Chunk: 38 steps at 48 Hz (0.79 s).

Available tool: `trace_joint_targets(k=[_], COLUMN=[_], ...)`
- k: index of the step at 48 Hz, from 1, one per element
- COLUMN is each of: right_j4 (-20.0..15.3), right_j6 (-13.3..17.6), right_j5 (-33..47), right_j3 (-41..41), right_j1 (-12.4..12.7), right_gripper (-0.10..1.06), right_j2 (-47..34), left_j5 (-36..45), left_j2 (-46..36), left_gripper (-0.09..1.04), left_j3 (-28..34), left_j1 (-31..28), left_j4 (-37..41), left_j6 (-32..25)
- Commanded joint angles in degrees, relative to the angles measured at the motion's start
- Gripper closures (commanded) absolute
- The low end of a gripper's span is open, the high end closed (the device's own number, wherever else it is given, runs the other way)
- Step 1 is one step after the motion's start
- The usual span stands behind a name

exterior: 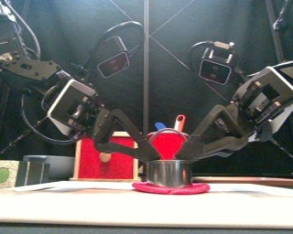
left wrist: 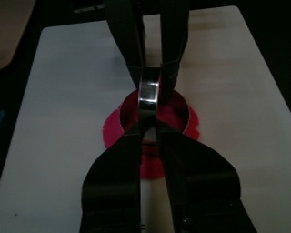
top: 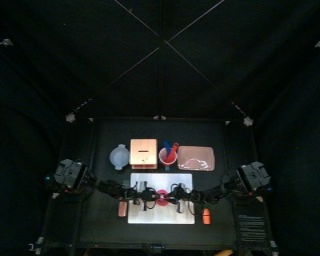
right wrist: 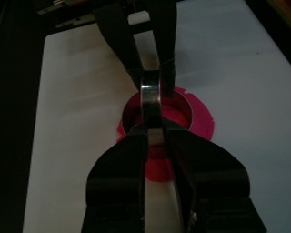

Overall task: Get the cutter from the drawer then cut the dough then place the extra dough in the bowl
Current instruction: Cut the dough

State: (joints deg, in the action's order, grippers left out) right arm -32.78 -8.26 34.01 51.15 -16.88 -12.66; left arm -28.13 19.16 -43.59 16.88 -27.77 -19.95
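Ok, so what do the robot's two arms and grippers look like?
The left arm and right arm are black and jointed, each with a boxy silver-grey housing near the wrist. The left gripper and right gripper each have two long black jaws tapering toward the tips.

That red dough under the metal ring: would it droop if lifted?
Probably floppy: the dough lies thin and flat on the white board, squeezed out around the cutter. Likely soft and a bit sticky, so it may stretch or tear.
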Motion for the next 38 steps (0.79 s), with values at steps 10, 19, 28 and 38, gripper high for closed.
trace_joint_targets(k=[10, 19, 28, 38], right_j4=[-0.7, -0.7, -0.7, -0.5], right_j6=[0.9, 0.9, 0.9, 0.9], right_j5=[-3.1, -4.9, -5.7, -5.7], right_j3=[0.2, 0.4, 0.2, 0.0], right_j1=[2.3, 2.6, 2.8, 2.8], right_gripper=[0.47, 0.47, 0.47, 0.47], right_j2=[-2.5, -2.5, -2.5, -2.5], left_j5=[4.2, 4.4, 4.5, 4.7], left_j2=[3.3, 3.2, 3.2, 3.2], left_gripper=[0.52, 0.52, 0.52, 0.52], left_j3=[-1.8, -1.8, -1.8, -1.8], left_j1=[0.4, 0.4, 0.4, 0.4], left_j4=[-0.1, -0.2, -0.1, -0.2], left_j6=[0.1, 0.1, 0.1, 0.1])
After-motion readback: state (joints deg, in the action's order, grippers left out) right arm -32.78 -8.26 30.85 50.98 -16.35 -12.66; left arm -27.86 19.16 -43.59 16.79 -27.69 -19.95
